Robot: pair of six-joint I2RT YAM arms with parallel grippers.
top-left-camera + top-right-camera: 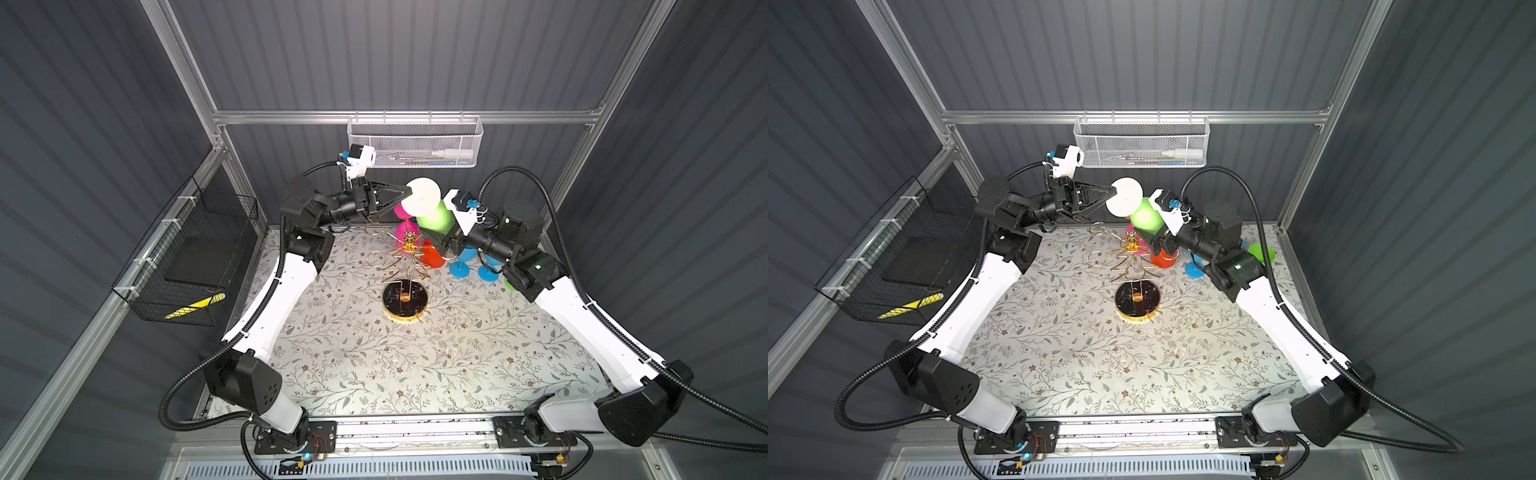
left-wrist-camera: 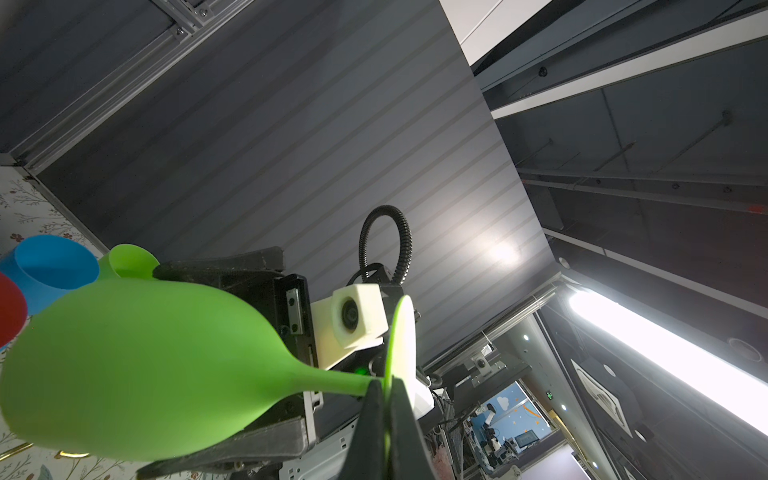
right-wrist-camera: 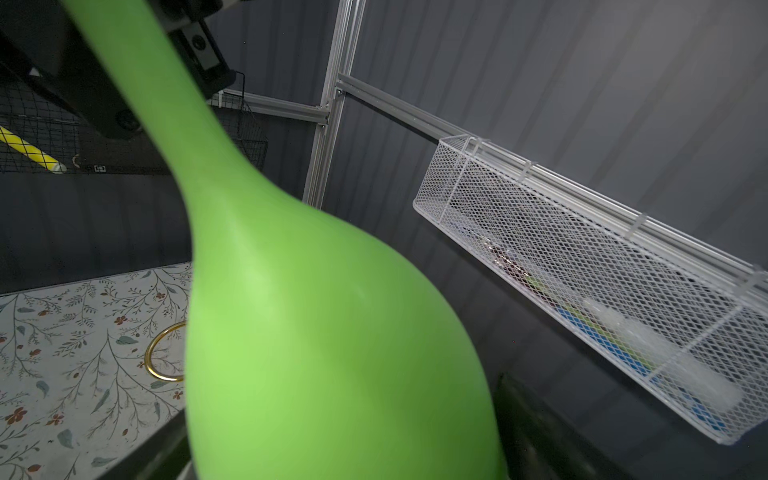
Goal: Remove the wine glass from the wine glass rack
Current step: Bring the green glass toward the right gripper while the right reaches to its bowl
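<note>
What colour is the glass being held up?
Bright green wine glass, clearest in the left wrist view.

Grey ribbed walls (image 1: 415, 54); floral tabletop (image 1: 374, 374); white mesh basket (image 1: 415, 139).

Overhead light falls hard on the floral-patterned table surface (image 1: 415, 374), brightest at its middle and front edge. The grey ribbed wall panels (image 1: 83, 166) are dim. In both top views the round foot of the green plastic wine glass (image 1: 434, 220) is blown out to white, and its bowl carries glare.

Left wrist view: long ceiling strip lamp (image 2: 665, 361) overexposed; hot spot on the wall.

Right wrist view: dim; glass close and soft; white wire-mesh basket (image 3: 582, 270) blurred at one end.
</note>
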